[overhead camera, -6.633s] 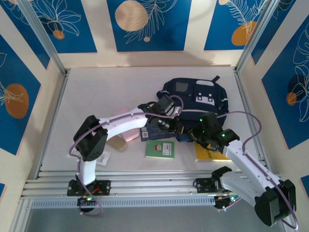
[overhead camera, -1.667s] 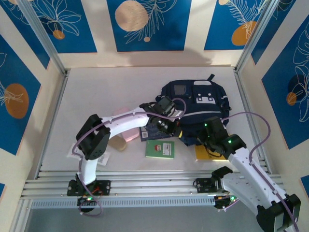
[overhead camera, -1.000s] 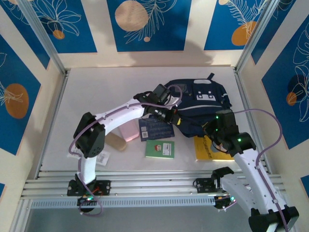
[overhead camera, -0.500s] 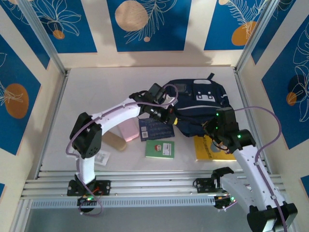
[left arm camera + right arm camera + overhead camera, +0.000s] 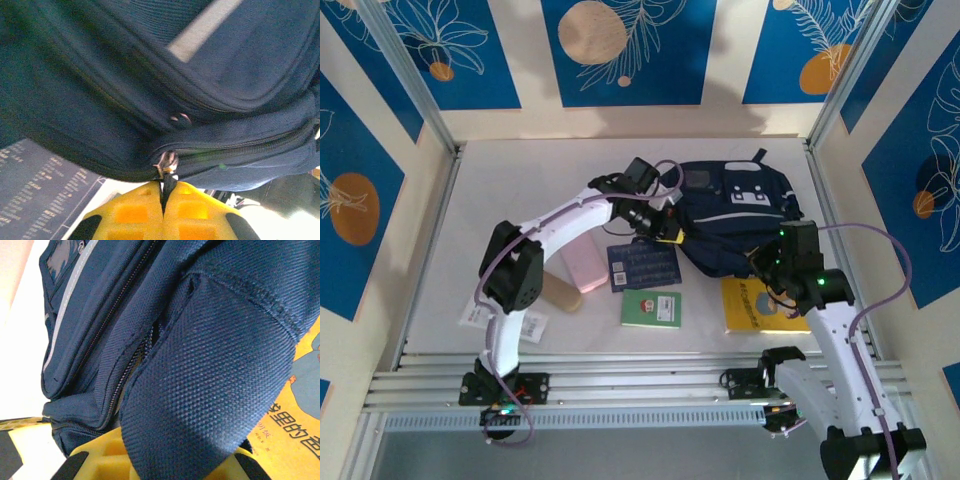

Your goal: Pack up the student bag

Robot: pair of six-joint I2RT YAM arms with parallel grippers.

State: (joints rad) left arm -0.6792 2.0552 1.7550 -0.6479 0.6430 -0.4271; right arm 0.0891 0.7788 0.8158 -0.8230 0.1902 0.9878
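left gripper pinched on zipper pull, bottom centre; right gripper clamped on student bag flap. imo drag along track, right holds fabric taut, no yanking.

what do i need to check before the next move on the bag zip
1. Left gripper shut on the zipper pull: ok.
2. Right gripper clamping a fabric flap of the student bag: ok.
3. Zip opened enough to pack: not ok, the teeth beside the pull look closed.
4. Yellow book free of the bag: cannot tell, the held flap hides its far edge.
5. Green book, dark blue book and pink item out on the table: ok, none packed yet.
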